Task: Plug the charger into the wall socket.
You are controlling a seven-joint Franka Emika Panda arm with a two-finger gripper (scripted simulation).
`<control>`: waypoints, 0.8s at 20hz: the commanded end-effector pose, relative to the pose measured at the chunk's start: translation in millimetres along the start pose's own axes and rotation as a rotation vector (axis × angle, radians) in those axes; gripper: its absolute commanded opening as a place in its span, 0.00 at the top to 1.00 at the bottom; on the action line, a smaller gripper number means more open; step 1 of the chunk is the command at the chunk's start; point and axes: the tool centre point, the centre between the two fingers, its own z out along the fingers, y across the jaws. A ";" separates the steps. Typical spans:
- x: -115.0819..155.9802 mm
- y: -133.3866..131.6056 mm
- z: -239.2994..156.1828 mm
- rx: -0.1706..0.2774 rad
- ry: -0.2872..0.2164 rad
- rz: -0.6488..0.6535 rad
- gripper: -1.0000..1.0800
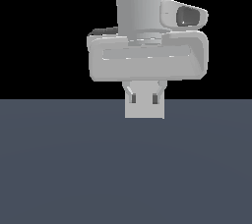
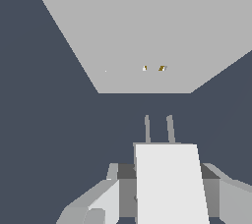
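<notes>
In the wrist view my gripper [image 2: 166, 179] is shut on the charger [image 2: 167, 188], a small light-grey block whose two thin prongs [image 2: 147, 128] point at the wall socket [image 2: 147, 31]. The socket is a flat light-grey square plate with two tiny dark-yellowish holes [image 2: 153, 68] at its centre. The prongs stand apart from the plate and roughly in line with the holes. In the exterior view the gripper [image 1: 143, 98] hangs at the centre, just above the floor. A light-grey square [image 1: 144, 111] shows behind its fingers. There I cannot tell the charger from the plate.
A plain dark blue-grey floor [image 1: 59, 169] runs all around. The arm's hand and wrist [image 1: 147, 61] fill the upper middle of the exterior view. The background above the floor is black.
</notes>
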 end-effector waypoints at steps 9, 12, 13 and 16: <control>12.6 -0.1 3.9 0.001 0.000 0.000 1.00; 23.8 0.1 7.2 0.001 0.000 0.000 1.00; 28.1 0.2 8.5 0.001 0.000 0.000 1.00; 38.5 0.2 11.8 0.002 -0.001 0.000 1.00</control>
